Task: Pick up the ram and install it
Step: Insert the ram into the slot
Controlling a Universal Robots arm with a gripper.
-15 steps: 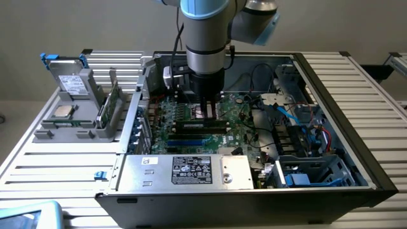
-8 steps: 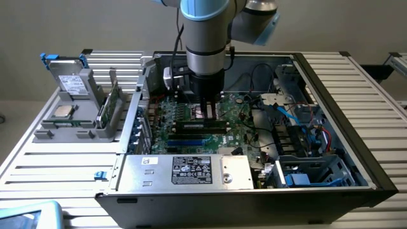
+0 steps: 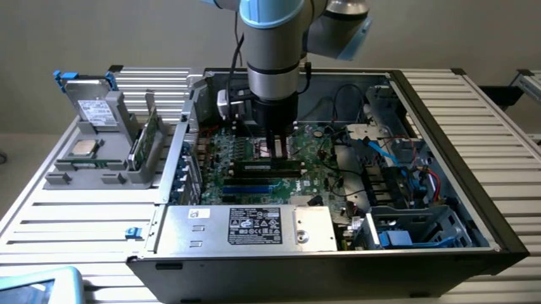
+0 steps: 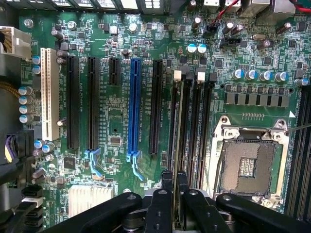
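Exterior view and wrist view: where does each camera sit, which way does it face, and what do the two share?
Exterior view: off the arm, above and outside the open computer case, looking down into it; the arm and the tool show.
Wrist view: on the wrist, looking along the tool onto the motherboard; the tool's fingers show, shut on the ram.
Shared: the motherboard, the ram and the tool.
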